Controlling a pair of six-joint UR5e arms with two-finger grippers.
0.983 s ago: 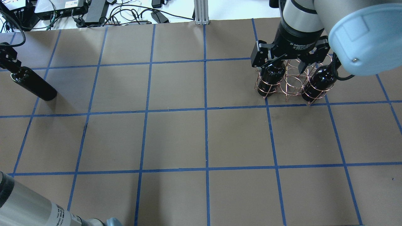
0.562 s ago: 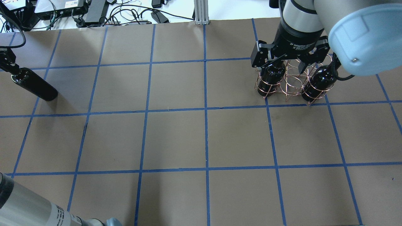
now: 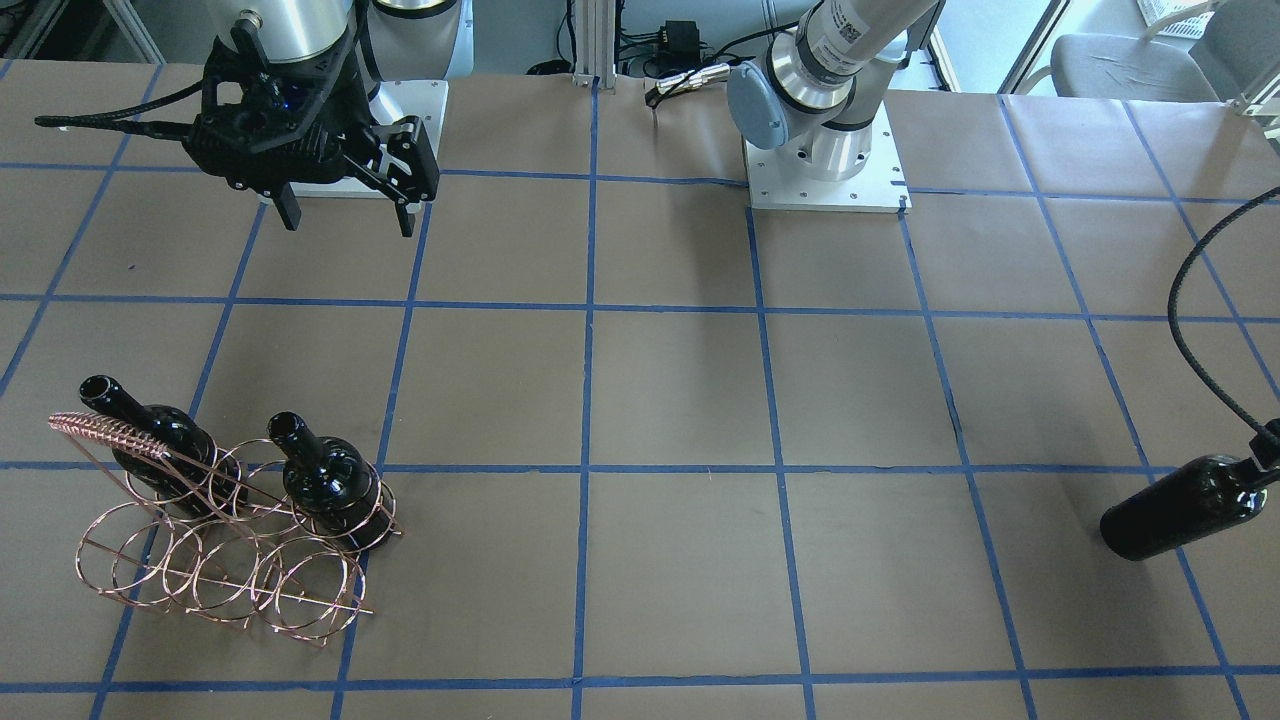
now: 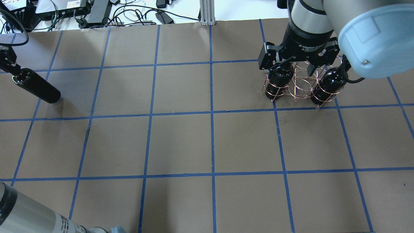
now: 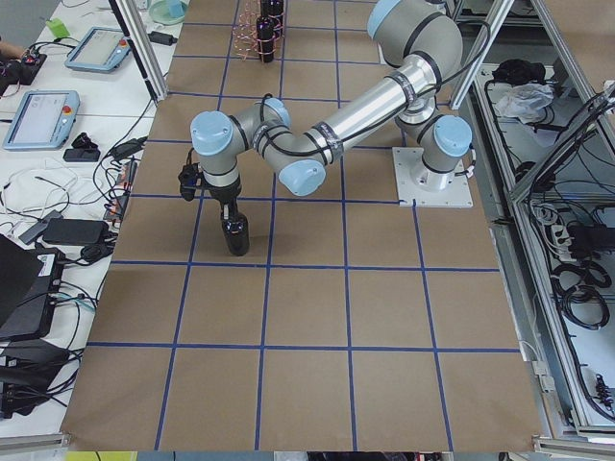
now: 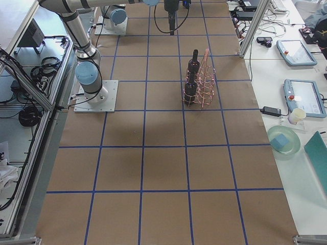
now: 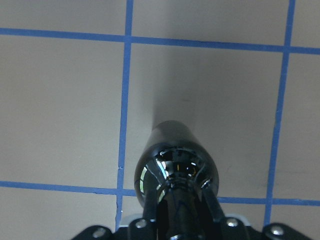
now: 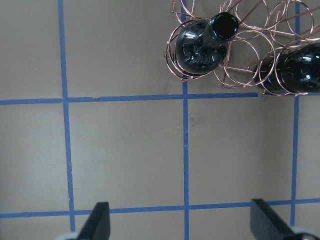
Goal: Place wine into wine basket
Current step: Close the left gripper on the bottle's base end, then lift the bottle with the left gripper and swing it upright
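Currently our left gripper [image 7: 181, 212] has its fingers pinching the neck of the glossy near-black glass wine bottle [image 7: 172, 150]. The bottle is about upright over the brown-paper table [image 4: 181, 142]; we cannot tell whether its base touches. It is well apart from the copper wire ring basket [image 3: 215, 575]. Our right gripper [image 3: 346, 220] hovers near the basket, fingers spread wide. Two alike dark bottles [image 3: 325, 485] stand in the basket's outer rings.

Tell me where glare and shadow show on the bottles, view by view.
Left wrist view: bright reflections speckle the held bottle, and a soft shadow runs up the table from it. Right wrist view: small highlights on the upright bottle in the rack. Overhead view: a faint shadow lies beside the held bottle.
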